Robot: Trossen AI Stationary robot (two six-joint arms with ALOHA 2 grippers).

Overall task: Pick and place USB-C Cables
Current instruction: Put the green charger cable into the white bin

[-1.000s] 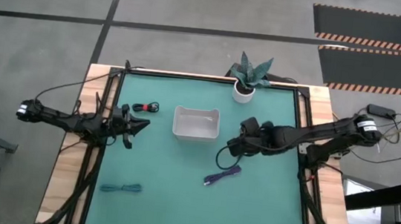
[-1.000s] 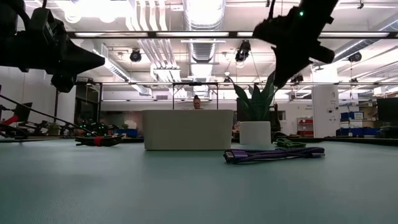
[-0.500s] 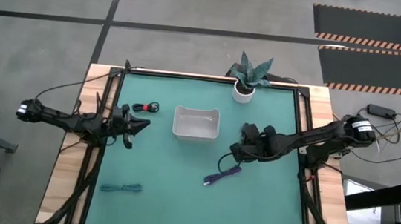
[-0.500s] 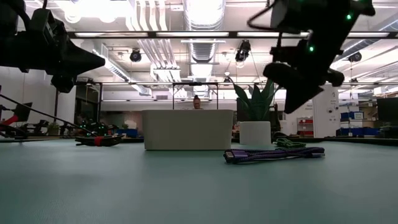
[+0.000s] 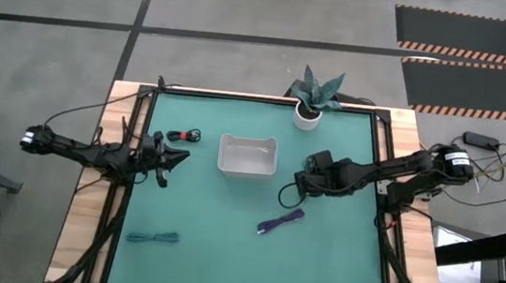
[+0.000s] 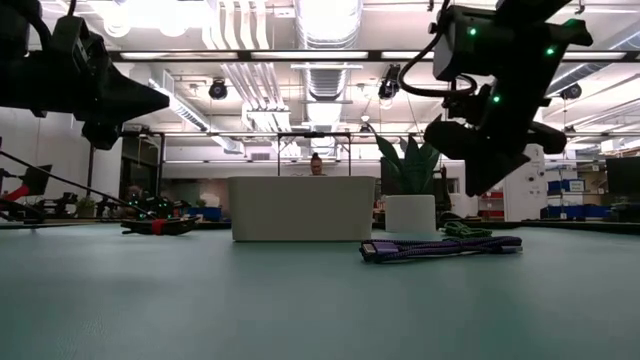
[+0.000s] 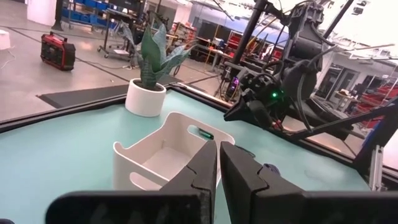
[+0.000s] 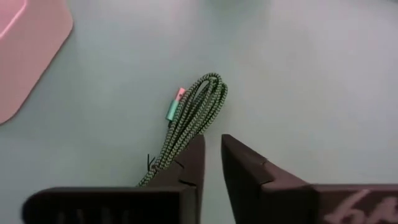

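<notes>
From above, the right gripper (image 5: 303,182) hangs over the green mat just right of the white tray (image 5: 248,156), with the dark green cable (image 5: 286,196) lying on the mat just beside and below its tip. The purple cable (image 5: 281,222) lies farther toward the table's near edge, the teal cable (image 5: 151,237) sits near the left front corner, and the red-and-black cable (image 5: 182,135) rests left of the tray. The left gripper (image 5: 176,156) waits at the left side, close to that red-and-black bundle.

At table height, the right gripper (image 6: 478,170) is above the surface, clear of the purple cable (image 6: 440,247) stretched out below it.

The left wrist view shows the left gripper (image 7: 218,163) with its fingers nearly together — only a thin slit between them, nothing held — pointing toward the tray (image 7: 166,149).

The right wrist view shows the right gripper (image 8: 213,154) parted by a narrow gap and empty — the dark green cable (image 8: 187,124) lies on the mat just ahead, running under one finger.
</notes>
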